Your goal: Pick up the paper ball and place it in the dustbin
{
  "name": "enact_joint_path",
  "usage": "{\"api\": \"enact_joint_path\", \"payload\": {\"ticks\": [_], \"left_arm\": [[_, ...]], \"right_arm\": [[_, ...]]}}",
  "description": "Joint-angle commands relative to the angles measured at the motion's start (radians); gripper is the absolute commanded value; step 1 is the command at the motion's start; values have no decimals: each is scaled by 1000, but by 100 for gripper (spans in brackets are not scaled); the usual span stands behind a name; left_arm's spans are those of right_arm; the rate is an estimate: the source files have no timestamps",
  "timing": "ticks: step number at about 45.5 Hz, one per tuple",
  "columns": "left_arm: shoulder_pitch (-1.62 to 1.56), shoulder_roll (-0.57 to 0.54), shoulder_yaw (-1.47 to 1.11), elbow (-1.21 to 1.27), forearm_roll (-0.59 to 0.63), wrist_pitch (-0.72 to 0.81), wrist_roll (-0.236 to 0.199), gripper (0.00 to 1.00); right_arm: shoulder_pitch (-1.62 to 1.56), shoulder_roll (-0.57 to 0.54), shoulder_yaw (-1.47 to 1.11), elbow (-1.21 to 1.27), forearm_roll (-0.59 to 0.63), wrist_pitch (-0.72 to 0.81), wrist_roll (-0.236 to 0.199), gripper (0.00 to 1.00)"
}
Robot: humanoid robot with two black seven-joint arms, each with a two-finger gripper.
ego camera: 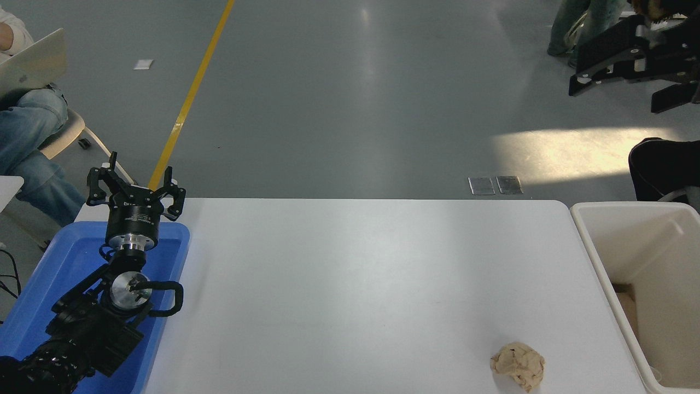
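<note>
Nearest, at the table's front right: the paper ball, loose on the white top, close to the dustbin but not touching it. Just right of that, beyond the table's right edge: the dustbin's cream rim and deep wall. At lower left, over the blue tray: the left gripper, parked, fingers spread apart, holding nothing. Farther back, beyond the table: grey floor with a yellow line; at far left, a seated person's jeans. Up at the top right, high above the bin and well apart from the ball: the right gripper, fingers wide apart, empty
</note>
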Motion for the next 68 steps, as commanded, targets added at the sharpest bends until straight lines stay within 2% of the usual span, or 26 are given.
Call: {"api": "enact_joint_path", "payload": {"ticks": [1, 12, 29, 55, 68], "left_arm": [[0, 0, 0, 0, 0, 0, 0, 99], [0, 0, 0, 0, 0, 0, 0, 99], [0, 0, 0, 0, 0, 0, 0, 99], [0, 0, 0, 0, 0, 0, 0, 99], [0, 0, 0, 0, 0, 0, 0, 99]], "right_arm": [[-97, -7, -1, 29, 3, 10, 1, 100], [-321, -1, 11, 40, 2, -58, -1, 99], [-775, 40, 55, 40, -1, -335, -1, 99], [-1145, 115, 241, 31, -9, -541, -2, 99], [-1326, 177, 309, -80, -17, -639, -2, 99]]}}
